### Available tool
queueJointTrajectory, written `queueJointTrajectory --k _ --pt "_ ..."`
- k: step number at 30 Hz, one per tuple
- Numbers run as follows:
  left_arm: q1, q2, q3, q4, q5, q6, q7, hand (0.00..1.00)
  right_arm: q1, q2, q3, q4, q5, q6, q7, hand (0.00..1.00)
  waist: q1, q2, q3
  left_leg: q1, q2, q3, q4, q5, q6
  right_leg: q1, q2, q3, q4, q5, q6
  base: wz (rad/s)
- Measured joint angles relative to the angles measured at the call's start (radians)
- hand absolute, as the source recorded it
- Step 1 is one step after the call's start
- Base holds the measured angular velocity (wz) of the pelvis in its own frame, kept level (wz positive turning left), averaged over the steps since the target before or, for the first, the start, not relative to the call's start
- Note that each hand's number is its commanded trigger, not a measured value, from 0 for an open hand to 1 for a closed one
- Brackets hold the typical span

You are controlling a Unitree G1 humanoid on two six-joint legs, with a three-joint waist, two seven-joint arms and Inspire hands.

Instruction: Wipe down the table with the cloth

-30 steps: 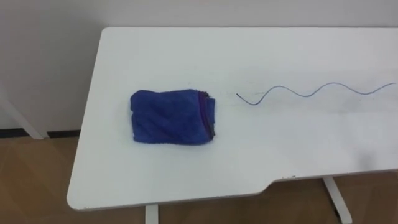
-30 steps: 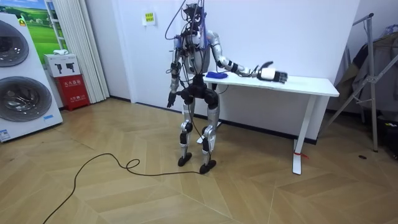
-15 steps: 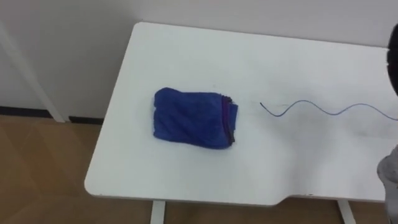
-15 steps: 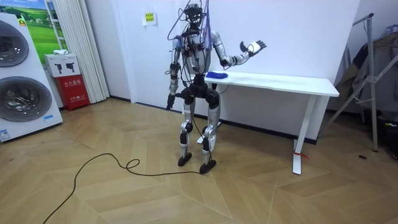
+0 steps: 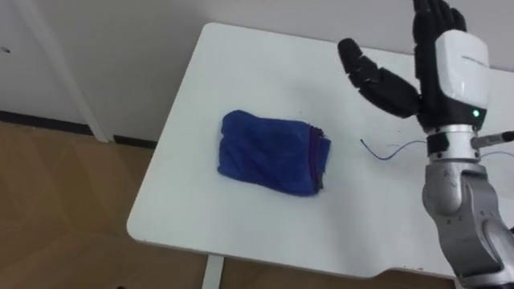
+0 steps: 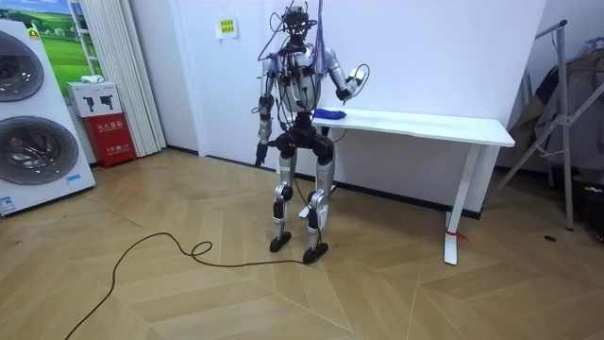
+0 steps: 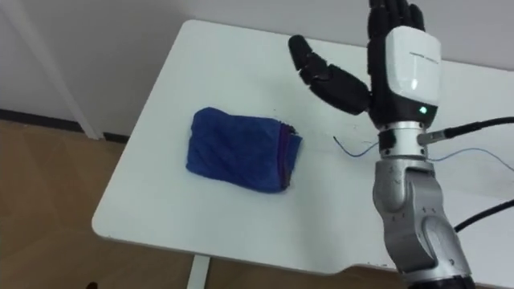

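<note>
A folded blue cloth (image 5: 273, 152) lies near the left end of the white table (image 5: 241, 72), with nothing touching it. A thin blue wavy line (image 5: 393, 148) is drawn on the tabletop to the cloth's right. My right hand (image 5: 450, 64) is raised upright above the table, right of the cloth and well clear of it, with its fingers straight and close together and nothing in it. In the room view I stand at the table's (image 6: 425, 123) left end, by the cloth (image 6: 328, 113). My left hand (image 6: 258, 154) hangs by my side.
The table's left and front edges are close to the cloth, with a white table leg (image 5: 213, 273) and wooden floor below. A wall runs behind the table. Washing machines (image 6: 28, 113) and a red box (image 6: 113, 127) stand at the room view's left, a rack (image 6: 566, 104) at its right.
My right arm swung back from stretched out over the table to raised upright in front of my head. The eye view shifted; the cloth stayed in place.
</note>
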State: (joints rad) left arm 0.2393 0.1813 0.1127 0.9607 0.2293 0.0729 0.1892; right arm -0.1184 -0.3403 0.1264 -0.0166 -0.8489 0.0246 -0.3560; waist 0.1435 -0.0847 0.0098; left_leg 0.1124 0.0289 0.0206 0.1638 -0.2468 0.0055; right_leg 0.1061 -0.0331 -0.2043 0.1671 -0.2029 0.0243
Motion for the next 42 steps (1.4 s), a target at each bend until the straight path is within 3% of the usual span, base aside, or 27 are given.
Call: queueJointTrajectory --k 4,7,8,9,10,11,12,14,15,16,20,24,28,33,42 --pt "-0.001 0.011 -0.023 0.001 0.002 0.000 -0.002 0.00 -0.002 -0.003 0.065 0.005 -0.063 -0.002 0.013 0.00 0.018 -0.002 -0.0007 -0.001 0.001 -0.013 0.000 0.000 0.000 -0.001 0.001 -0.009 0.002 0.000 0.000 0.00" --pt "-0.012 0.021 -0.053 0.001 0.005 0.000 -0.005 0.00 -0.002 -0.004 0.110 0.024 -0.068 -0.004 0.028 0.00 0.027 -0.005 -0.0025 0.008 0.006 -0.077 -0.001 0.002 -0.003 -0.019 0.004 -0.026 0.039 0.000 0.000 0.01" --pt "-0.018 0.024 -0.059 0.002 0.009 -0.002 -0.006 0.00 -0.011 -0.001 0.125 0.042 -0.070 -0.008 0.035 0.00 0.033 0.008 0.0057 0.018 0.031 -0.152 -0.007 0.007 -0.003 -0.065 0.020 -0.032 0.106 -0.031 -0.016 -0.36" --pt "-0.027 0.037 -0.049 0.006 0.022 -0.011 -0.005 0.00 -0.023 0.006 0.142 0.045 -0.088 -0.015 0.044 0.00 0.047 0.002 0.0056 0.012 0.054 -0.215 -0.009 0.006 -0.004 -0.127 0.073 0.009 0.034 -0.011 -0.059 -0.67" --pt "-0.034 0.045 -0.033 0.022 0.030 -0.014 -0.005 0.00 -0.047 0.001 0.184 0.044 -0.096 -0.019 0.050 0.00 0.053 -0.017 0.0022 0.000 0.066 -0.202 -0.001 -0.006 -0.028 -0.165 0.100 -0.003 -0.059 0.138 -0.111 -0.54" --pt "-0.035 0.040 -0.028 0.046 0.041 -0.014 -0.006 0.00 -0.047 -0.003 0.206 0.047 -0.096 -0.020 0.051 0.00 0.045 -0.005 0.0004 0.003 0.080 -0.186 0.003 -0.017 -0.057 -0.152 0.103 -0.026 -0.047 0.148 -0.101 -0.04" --pt "-0.050 0.031 -0.040 0.069 0.047 -0.015 -0.007 0.00 -0.045 -0.002 0.235 0.066 -0.094 -0.006 0.055 0.00 0.024 -0.004 0.0002 0.008 0.087 -0.124 -0.007 -0.016 -0.087 -0.133 0.098 -0.032 -0.042 0.148 -0.102 0.35" --pt "-0.079 0.027 -0.080 0.075 0.046 -0.023 -0.014 0.00 -0.048 0.001 0.257 0.127 -0.098 0.007 0.065 0.00 0.027 -0.015 0.0036 -0.025 0.089 -0.025 -0.040 -0.003 -0.088 -0.115 0.080 0.015 -0.044 0.147 -0.100 0.50" --pt "-0.092 0.029 -0.097 0.073 0.047 -0.031 -0.016 0.00 -0.049 0.004 0.268 0.161 -0.110 0.019 0.081 0.00 0.040 -0.024 0.0001 -0.063 0.090 0.015 -0.031 0.040 -0.056 -0.116 0.072 0.012 -0.042 0.141 -0.089 0.33" --pt "-0.092 0.030 -0.097 0.071 0.047 -0.030 -0.015 0.00 -0.049 0.007 0.278 0.179 -0.122 0.022 0.090 0.00 0.049 -0.026 -0.0040 -0.063 0.086 0.024 -0.026 0.045 -0.055 -0.120 0.070 0.006 -0.042 0.139 -0.083 0.12" --pt "-0.085 0.030 -0.098 0.079 0.047 0.006 -0.021 0.00 -0.049 0.009 0.316 0.240 -0.212 0.021 0.116 0.00 0.078 -0.028 -0.0028 -0.047 0.051 0.011 -0.027 0.050 -0.047 -0.102 0.050 -0.048 -0.047 0.134 -0.068 0.05" --pt "-0.070 0.030 -0.097 0.076 0.046 0.015 -0.025 0.00 -0.048 0.018 0.317 0.250 -0.275 0.033 0.133 0.00 0.083 -0.018 0.0046 -0.047 0.026 0.014 -0.029 0.053 -0.039 -0.089 0.027 -0.052 -0.047 0.116 -0.039 0.13" --pt "-0.071 0.029 -0.099 0.070 0.046 0.014 -0.025 0.00 -0.015 0.021 0.317 0.251 -0.297 0.032 0.151 0.00 0.082 -0.006 0.0112 -0.048 0.022 0.019 -0.029 0.048 -0.024 -0.086 0.022 -0.053 -0.045 0.110 -0.033 0.05" --pt "-0.072 0.021 -0.099 0.077 0.047 0.010 -0.009 0.00 0.046 0.028 0.315 0.252 -0.298 0.019 0.153 0.00 0.078 0.003 0.0089 -0.046 0.020 0.019 -0.029 0.045 -0.018 -0.086 0.021 -0.048 -0.033 0.108 -0.033 0.00" --pt "-0.081 0.013 -0.099 0.078 0.046 0.007 -0.003 0.00 0.065 0.034 0.315 0.251 -0.285 -0.021 0.102 0.00 0.076 0.002 -0.0005 -0.046 0.019 0.017 -0.027 0.045 -0.017 -0.086 0.021 -0.048 -0.031 0.108 -0.033 0.00"
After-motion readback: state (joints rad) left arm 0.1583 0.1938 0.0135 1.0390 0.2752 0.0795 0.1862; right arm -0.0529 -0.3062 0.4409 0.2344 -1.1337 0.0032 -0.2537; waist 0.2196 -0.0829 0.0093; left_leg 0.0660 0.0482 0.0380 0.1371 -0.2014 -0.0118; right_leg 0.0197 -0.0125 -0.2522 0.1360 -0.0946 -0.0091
